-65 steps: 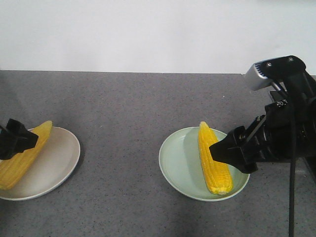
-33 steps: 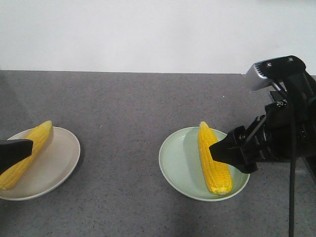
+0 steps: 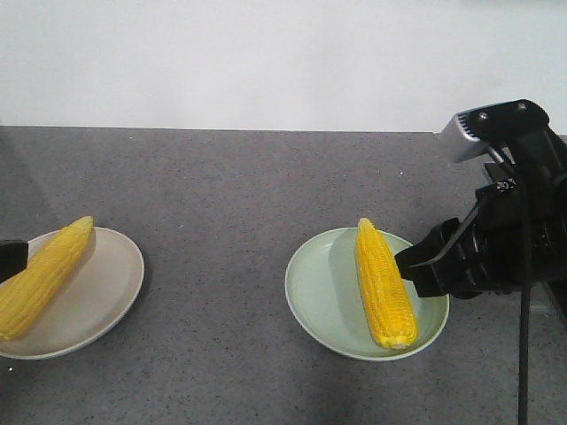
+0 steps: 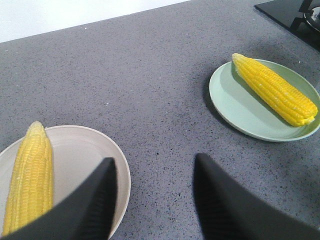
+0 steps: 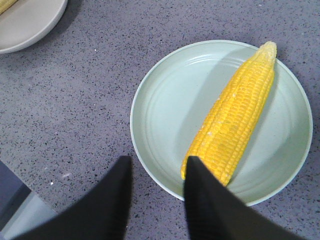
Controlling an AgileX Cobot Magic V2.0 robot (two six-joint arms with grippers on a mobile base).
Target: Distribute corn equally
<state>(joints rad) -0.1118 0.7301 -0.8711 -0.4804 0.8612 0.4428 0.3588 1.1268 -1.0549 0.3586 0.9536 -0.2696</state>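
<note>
Both grippers, left (image 4: 152, 200) and right (image 5: 156, 192), are spread apart and hold nothing. 1 corn cob (image 3: 41, 275) lies on the left beige plate (image 3: 106, 288), 1 cob (image 3: 384, 283) on the right green plate (image 3: 319, 292).

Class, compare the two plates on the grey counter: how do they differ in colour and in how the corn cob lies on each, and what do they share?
The left plate is off-white, while the right plate is pale green. In the front view, the corn cob on the left plate lies diagonally and its narrow tip overhangs the rim, whereas the corn cob on the right plate lies nearly straight, its narrow tip also over the rim. Both plates are round and shallow, and each holds exactly one yellow cob.
</note>
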